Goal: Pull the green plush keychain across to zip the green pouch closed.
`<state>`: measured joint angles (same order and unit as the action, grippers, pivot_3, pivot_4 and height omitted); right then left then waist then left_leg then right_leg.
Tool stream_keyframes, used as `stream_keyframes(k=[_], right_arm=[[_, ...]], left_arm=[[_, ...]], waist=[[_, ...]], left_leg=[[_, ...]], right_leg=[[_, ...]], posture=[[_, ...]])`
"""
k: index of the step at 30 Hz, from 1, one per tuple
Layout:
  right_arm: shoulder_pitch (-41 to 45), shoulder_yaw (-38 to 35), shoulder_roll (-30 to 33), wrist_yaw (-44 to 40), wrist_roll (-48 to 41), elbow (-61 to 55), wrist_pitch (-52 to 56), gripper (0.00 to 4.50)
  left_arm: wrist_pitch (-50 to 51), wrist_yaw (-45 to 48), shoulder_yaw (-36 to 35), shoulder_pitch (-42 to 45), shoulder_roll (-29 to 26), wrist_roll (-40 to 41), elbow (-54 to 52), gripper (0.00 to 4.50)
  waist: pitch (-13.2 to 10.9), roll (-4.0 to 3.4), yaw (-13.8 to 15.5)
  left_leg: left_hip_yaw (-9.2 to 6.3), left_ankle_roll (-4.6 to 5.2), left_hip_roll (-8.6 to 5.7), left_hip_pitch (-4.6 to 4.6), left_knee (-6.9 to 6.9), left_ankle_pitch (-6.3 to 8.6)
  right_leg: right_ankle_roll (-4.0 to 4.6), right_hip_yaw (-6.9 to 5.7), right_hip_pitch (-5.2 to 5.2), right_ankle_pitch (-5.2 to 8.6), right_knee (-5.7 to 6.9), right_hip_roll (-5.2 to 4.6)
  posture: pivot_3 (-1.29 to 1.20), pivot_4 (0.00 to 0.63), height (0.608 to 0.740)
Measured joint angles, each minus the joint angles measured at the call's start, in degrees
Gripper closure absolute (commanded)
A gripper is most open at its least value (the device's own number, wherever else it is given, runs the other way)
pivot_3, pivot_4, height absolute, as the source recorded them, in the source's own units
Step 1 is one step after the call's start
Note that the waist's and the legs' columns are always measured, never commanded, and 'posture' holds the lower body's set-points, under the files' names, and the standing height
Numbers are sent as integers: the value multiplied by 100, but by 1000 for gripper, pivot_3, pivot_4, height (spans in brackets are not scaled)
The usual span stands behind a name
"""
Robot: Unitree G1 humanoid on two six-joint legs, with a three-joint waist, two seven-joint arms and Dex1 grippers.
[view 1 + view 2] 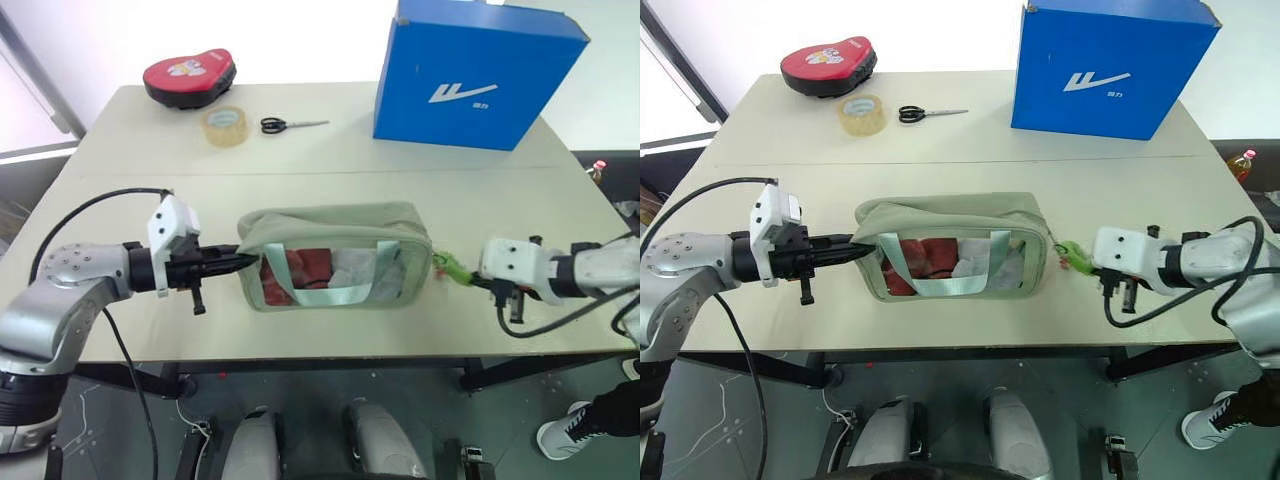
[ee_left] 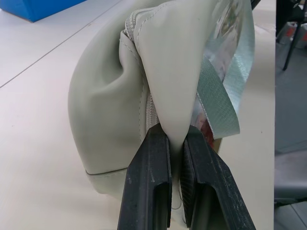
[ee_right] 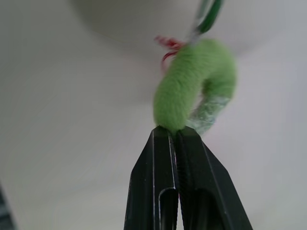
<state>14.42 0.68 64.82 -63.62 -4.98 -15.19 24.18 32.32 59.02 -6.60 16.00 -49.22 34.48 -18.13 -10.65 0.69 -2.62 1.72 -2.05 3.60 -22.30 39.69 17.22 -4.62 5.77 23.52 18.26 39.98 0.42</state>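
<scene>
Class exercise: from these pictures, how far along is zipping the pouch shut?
Done: the keychain sits past the pouch's right end, so the zip looks closed. In hand: the left gripper pinches the pouch's left end; the right gripper grips the keychain. Left: probably only letting go.

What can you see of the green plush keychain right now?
The green plush keychain is a small lime-green fuzzy curved charm with red threads and a green loop at its top. It hangs off the right end of the green pouch, just above the table. The right gripper has its jaws shut on the charm's lower end.
</scene>
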Motion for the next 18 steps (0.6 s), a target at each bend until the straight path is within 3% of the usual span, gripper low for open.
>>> stream_keyframes(k=[3, 9, 16, 18], right_arm=[[329, -7, -236, -21, -341, -115, 304, 3068], [464, -114, -374, -133, -891, -319, 554, 31], [408, -591, -292, -381, -1252, -111, 462, 31], [442, -659, -292, -422, -1301, 82, 399, 0]], left_arm=[[0, -7, 2, 1, 1, 1, -4, 4500], [-10, 1, 6, 7, 1, 2, -6, 4500], [-10, 284, 28, 86, -117, 15, 7, 4500], [93, 506, 22, 129, -304, 157, 7, 3658]], waist=[[-1, 2, 8], [-2, 4, 15], [-3, 6, 12], [-5, 8, 2]], left_leg=[[-1, 0, 0, -1, 0, 0], [-2, 0, 0, -1, -2, 0], [1, 0, -1, -1, -4, 0], [4, 0, 0, -1, -6, 0]], right_leg=[[0, 0, -1, 0, 0, -1], [0, -1, -2, 0, -4, -2], [0, -2, -2, 0, -5, -1], [0, -3, 0, 0, -6, 0]], posture=[[0, 150, 737], [0, 150, 737], [0, 150, 737], [0, 150, 737]])
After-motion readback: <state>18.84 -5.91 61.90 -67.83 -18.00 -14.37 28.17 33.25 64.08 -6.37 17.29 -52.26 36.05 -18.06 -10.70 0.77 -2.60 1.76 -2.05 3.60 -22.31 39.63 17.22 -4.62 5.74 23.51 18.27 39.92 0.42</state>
